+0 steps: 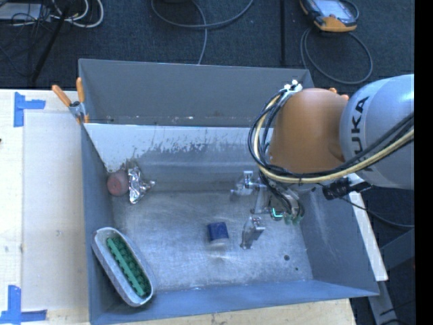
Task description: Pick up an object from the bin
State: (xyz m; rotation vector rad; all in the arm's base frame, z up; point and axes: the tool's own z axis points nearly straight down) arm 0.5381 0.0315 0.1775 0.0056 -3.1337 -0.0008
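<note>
- At the near-left corner of the bin [237, 295] lies an oval pale tray [103, 244], set slantwise on the floor, with a green ridged insert [128, 266] inside it.
- Further in, near the middle of the floor, sits 1 small dark blue block [217, 231]. It is the thing closest to the gripper, just left of the nearer finger and not between the fingers.
- Just right of the block, the gripper [247, 210] hangs low over the floor with its 2 metal fingers [252, 235] spread wide, 1 toward the near side and 1 toward the far wall. Bare floor shows in the gap, so it holds nothing.
- Over the gripper sits the orange wrist cover [308, 131], ringed by black and yellow cables [260, 131].
- At the far left, at the foot of the sloping wall, a crumpled piece of silver foil [137, 183] touches a dull pink round thing [117, 183] on its left — both well apart from the gripper.
</note>
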